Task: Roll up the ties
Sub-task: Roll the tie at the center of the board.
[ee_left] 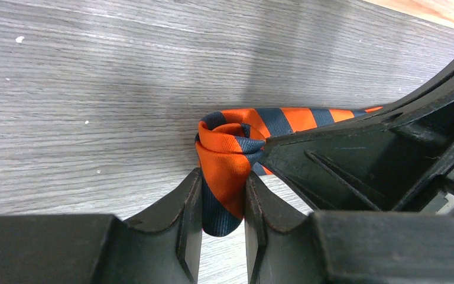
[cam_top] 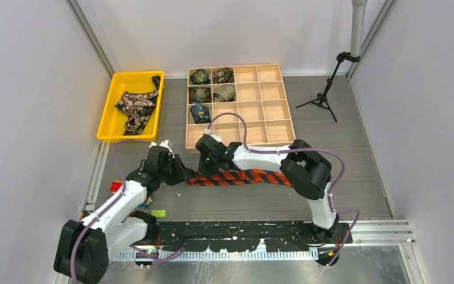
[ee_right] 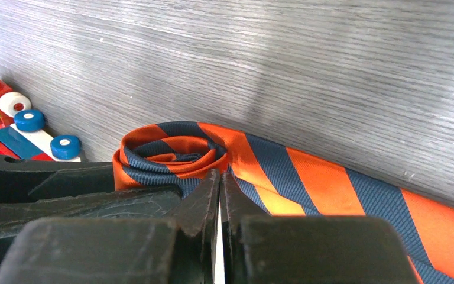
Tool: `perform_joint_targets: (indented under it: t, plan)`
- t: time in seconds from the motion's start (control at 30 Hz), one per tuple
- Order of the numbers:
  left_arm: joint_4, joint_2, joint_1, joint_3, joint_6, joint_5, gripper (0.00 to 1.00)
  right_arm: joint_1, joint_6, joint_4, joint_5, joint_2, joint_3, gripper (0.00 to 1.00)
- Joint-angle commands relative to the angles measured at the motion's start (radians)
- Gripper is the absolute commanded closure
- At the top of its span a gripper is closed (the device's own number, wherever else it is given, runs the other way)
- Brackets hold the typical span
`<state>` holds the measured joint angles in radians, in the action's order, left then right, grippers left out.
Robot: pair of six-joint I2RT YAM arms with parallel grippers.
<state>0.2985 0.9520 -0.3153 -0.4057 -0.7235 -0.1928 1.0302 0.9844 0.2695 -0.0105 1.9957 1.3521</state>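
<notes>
An orange-and-dark-blue striped tie [cam_top: 242,177] lies flat across the table in front of the arms, its left end coiled into a small roll [ee_right: 165,155]. My left gripper [ee_left: 223,183] is shut on that rolled end [ee_left: 227,151], with fabric pinched between its fingers. In the top view it [cam_top: 184,176] sits at the tie's left tip. My right gripper [ee_right: 220,177] is shut, its tips pressed against the tie where the roll meets the flat strip. From above, the right gripper [cam_top: 204,168] is just right of the left one.
A yellow bin [cam_top: 107,118] at the back left holds a black tie with pink flowers [cam_top: 136,105]. The wooden compartment box [cam_top: 266,118] has several small rolled ties [cam_top: 201,77] in its left cells. Toy blocks [ee_right: 12,118] lie left of the roll. A tripod [cam_top: 322,94] stands back right.
</notes>
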Motion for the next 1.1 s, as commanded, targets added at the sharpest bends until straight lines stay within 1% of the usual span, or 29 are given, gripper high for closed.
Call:
perform_joint_targets:
  t: [0.0,0.23,0.43,0.77,0.9,1.07]
  plan:
    - [0.064,0.014,-0.057,-0.069,0.022,0.121,0.81,0.005,0.014,-0.053,-0.03,-0.009,0.032,0.91]
    - [0.139,0.018,-0.113,-0.115,0.029,0.227,0.82,0.008,0.017,-0.093,-0.071,0.024,0.043,0.91]
    - [0.21,0.046,-0.163,-0.162,0.052,0.35,0.83,-0.001,-0.005,-0.075,-0.037,-0.052,-0.007,0.91]
    - [0.27,0.132,-0.269,-0.228,0.061,0.531,0.83,-0.076,-0.038,0.03,0.1,-0.317,-0.194,0.9]
    - [0.289,0.181,-0.326,-0.253,0.054,0.603,0.83,-0.125,-0.047,0.056,0.123,-0.432,-0.27,0.9]
    - [0.306,0.241,-0.365,-0.28,0.036,0.666,0.85,-0.178,-0.058,0.114,0.155,-0.565,-0.329,0.9]
